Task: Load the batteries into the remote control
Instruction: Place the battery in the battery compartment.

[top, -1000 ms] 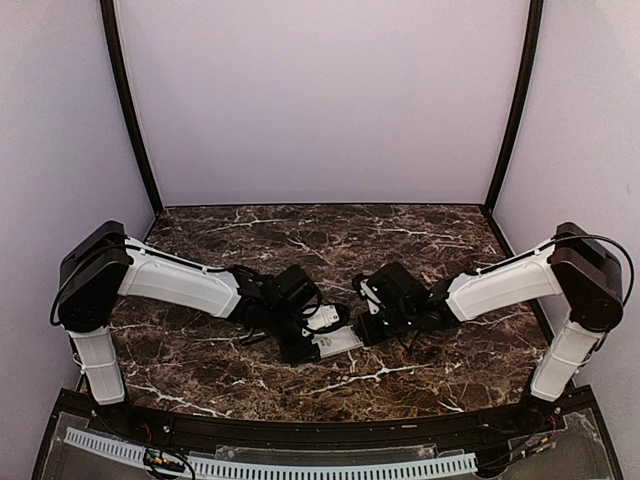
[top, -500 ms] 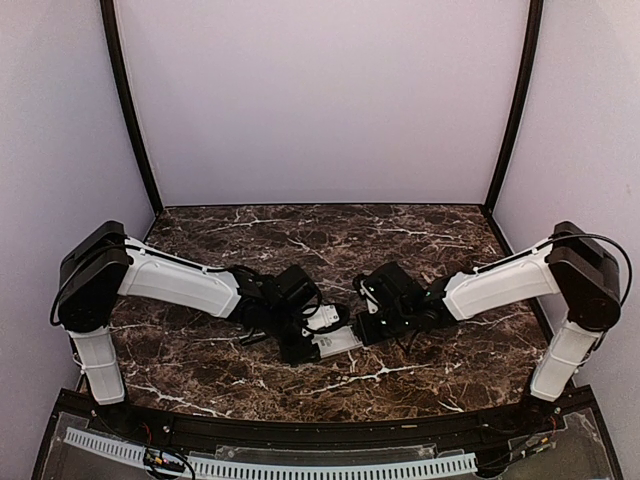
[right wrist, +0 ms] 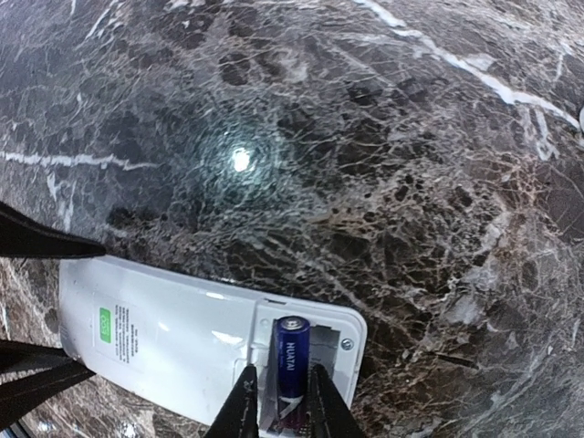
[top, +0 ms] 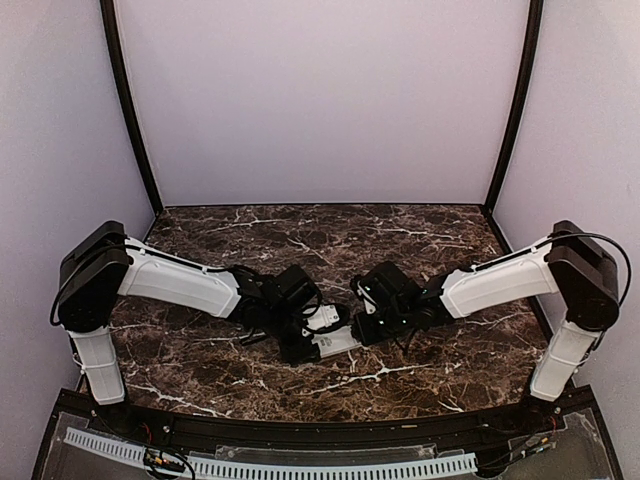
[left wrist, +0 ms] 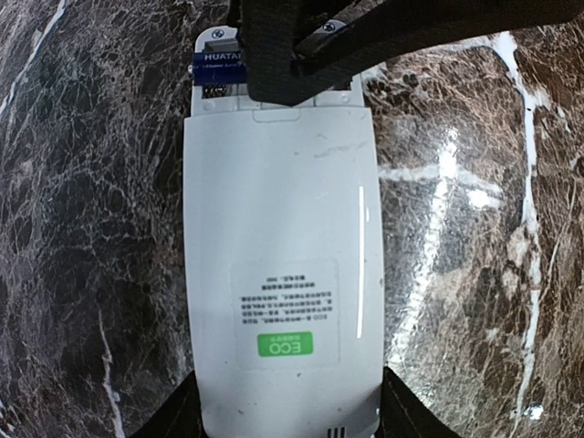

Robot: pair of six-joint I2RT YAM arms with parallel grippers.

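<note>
Grasping the remote control (left wrist: 278, 274) with the left pincer (left wrist: 287, 417); straddling the battery (right wrist: 290, 365) at its open end with the right pincer (right wrist: 281, 385), clenched or released impossible to tell.

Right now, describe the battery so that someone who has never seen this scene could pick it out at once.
On the dark marble table, find the white remote control between the two arms. At its open compartment end, flanked by the right end effector, lies the battery: a blue cylinder with white lettering, the only blue thing there.
</note>
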